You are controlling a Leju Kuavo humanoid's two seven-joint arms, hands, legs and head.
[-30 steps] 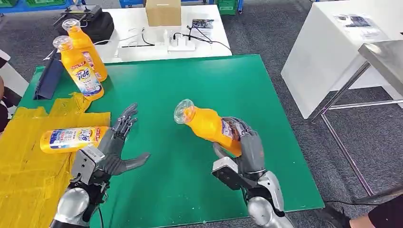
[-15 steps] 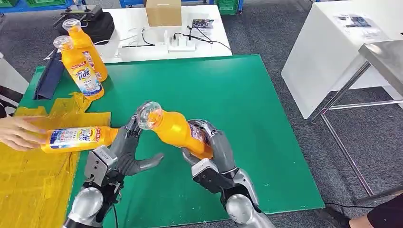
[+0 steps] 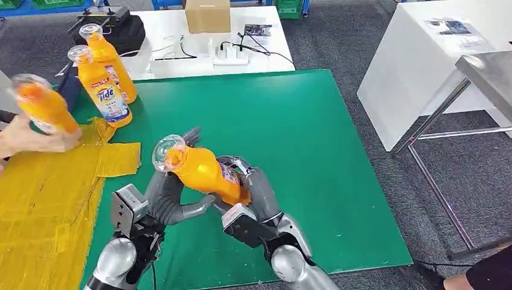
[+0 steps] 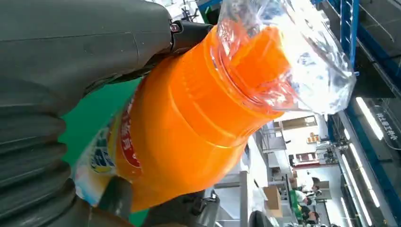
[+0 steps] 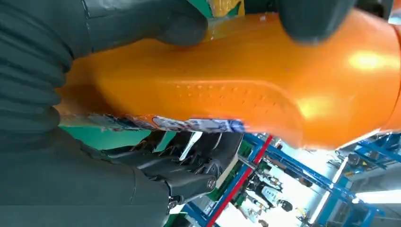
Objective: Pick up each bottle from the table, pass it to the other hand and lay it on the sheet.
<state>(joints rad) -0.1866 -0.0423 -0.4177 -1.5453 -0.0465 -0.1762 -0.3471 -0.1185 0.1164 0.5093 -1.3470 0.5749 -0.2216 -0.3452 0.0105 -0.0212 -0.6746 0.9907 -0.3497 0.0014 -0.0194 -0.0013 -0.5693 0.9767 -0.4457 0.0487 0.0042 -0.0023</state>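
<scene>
Near the green table's (image 3: 314, 151) front edge, the right hand (image 3: 253, 190) clamps the base of a glossy orange plastic bottle (image 3: 202, 172), tilted, its clear cap toward the left. The left hand (image 3: 166, 196) cups it from beneath, thumb on its underside; whether it truly grips is hard to tell. The left wrist view shows the clear cap over the orange spout. Farther left lies the creased yellow sheet (image 3: 42, 199); a person's hand (image 3: 30, 138) lifts another bottle (image 3: 43, 106). Two bottles (image 3: 102, 78) stand at the far-left corner.

Two bottles (image 3: 105, 78) behind the sheet (image 3: 48, 199)
</scene>
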